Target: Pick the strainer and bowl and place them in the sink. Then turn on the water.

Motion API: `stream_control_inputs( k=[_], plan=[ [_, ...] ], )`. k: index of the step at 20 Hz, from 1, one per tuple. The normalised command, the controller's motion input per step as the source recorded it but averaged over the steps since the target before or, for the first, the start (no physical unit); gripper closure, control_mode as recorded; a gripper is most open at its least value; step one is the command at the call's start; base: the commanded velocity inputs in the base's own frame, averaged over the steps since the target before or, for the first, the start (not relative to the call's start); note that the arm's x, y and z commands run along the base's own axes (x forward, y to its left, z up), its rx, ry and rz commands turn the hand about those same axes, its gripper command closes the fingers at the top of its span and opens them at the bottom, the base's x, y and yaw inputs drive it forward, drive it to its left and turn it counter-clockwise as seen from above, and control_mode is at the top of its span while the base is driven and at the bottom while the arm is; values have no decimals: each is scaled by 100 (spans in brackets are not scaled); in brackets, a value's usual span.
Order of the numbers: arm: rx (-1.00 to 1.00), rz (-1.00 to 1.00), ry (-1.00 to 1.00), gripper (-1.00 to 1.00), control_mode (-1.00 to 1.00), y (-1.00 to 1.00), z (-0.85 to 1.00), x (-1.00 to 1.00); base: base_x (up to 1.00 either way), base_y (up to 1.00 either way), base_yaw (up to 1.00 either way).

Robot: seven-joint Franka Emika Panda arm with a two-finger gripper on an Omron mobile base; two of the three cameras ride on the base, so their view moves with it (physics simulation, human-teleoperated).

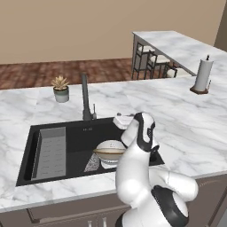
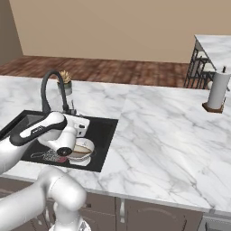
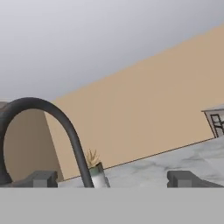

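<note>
Pincer (image 3: pixel 112 178) agape toward upright faucet (image 3: pixel 65 127)

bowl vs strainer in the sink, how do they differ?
The bowl is wide, solid and white with a tan band inside; the strainer is smaller and made of grey wire mesh. The bowl sits nearer the sink's right end; the strainer lies beside it toward the front wall, on the ribbed tray's side. Both rest inside the basin.

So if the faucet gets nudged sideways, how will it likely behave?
The faucet looks stiff: a slim dark metal gooseneck fixed behind the sink. It likely swivels at its base rather than bending or tipping. The open end effector may slip on its smooth, round tube.
</note>
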Motion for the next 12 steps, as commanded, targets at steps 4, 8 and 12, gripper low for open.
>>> stream_control_inputs(
  k=[4,8,12],
  plan=[
    [-6,3,4,-100,-100,15,14,0,0,0,0],
    [-20,1,2,-100,-100,26,0,0,0,0,0],
    [-12,0,0,-100,-100,8,0,0,0,0,0]
  ],
)
